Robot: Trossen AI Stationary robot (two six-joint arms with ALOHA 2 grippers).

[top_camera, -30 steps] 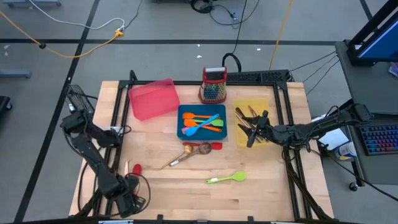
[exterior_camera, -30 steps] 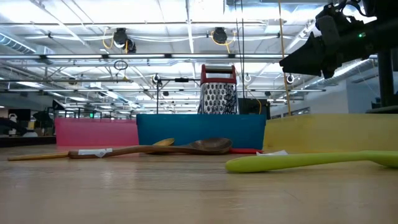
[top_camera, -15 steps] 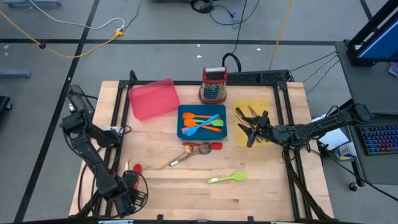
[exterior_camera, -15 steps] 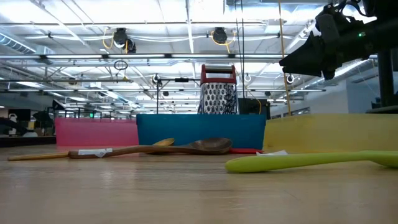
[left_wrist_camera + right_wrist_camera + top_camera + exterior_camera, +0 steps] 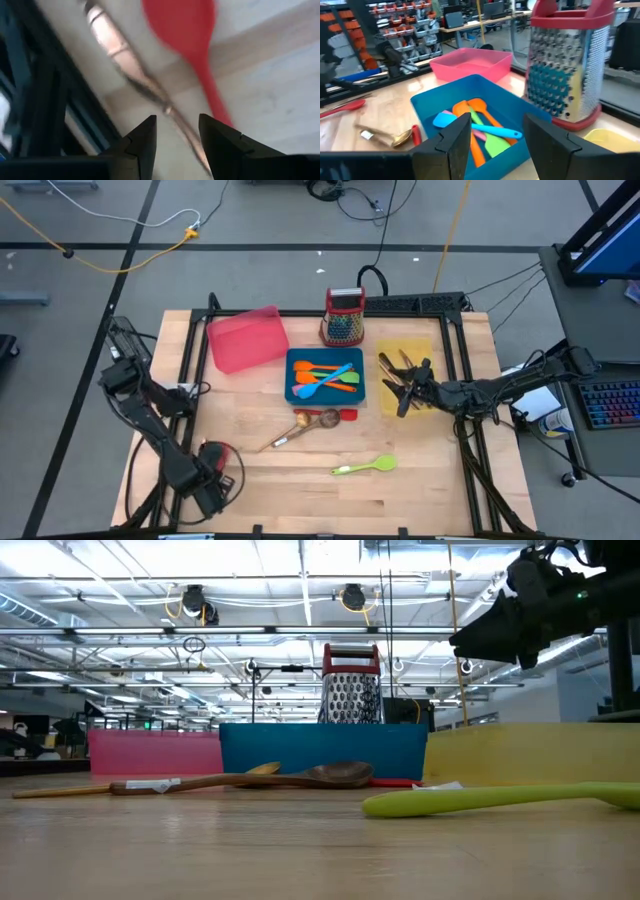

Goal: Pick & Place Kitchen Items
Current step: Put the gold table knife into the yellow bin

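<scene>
A red silicone spoon (image 5: pixel 182 30) and a copper-toned utensil (image 5: pixel 125 57) lie side by side on the table near its left front; the spoon also shows in the high view (image 5: pixel 216 448). My left gripper (image 5: pixel 177 120) is open just short of them, touching nothing, and also shows in the high view (image 5: pixel 212 462). My right gripper (image 5: pixel 405 392) is open and empty above the yellow tray (image 5: pixel 420 348). A green spatula (image 5: pixel 366 466), a wooden spoon (image 5: pixel 318 419) and a gold spoon (image 5: pixel 285 438) lie on the table. Orange, blue and green spatulas (image 5: pixel 328 378) lie in the blue tray (image 5: pixel 292 376).
A red-topped box grater (image 5: pixel 344 317) stands behind the blue tray. A pink tray (image 5: pixel 246 338) sits at the far left. Dark utensils (image 5: pixel 392 370) lie in the yellow tray. A small red item (image 5: pixel 347 414) lies by the wooden spoon. Black rails edge the table.
My left gripper has moved from the near edge toward the red spoon and now partly covers it in the high view. My right arm has kept still.
</scene>
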